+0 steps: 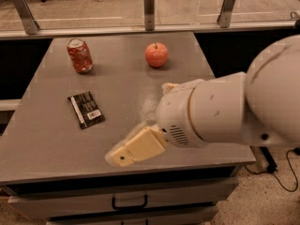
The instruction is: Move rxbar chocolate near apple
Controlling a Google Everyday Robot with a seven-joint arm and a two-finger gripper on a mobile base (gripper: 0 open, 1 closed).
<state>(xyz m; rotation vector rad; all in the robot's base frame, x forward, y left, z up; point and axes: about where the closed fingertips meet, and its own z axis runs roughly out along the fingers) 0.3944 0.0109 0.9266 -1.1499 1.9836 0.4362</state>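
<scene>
My end effector (121,157) hovers lower centre; it is open and empty. Coming in low could shove the rxbar chocolate (86,109) leftward, away from the apple (156,54).

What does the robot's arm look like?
The arm is big, white and rounded, like fat tubes joined together, with a patch of tiny vent holes near the wrist. The gripper, over the front edge of the table, is a cream, blocky piece with one small dark dot.
</scene>
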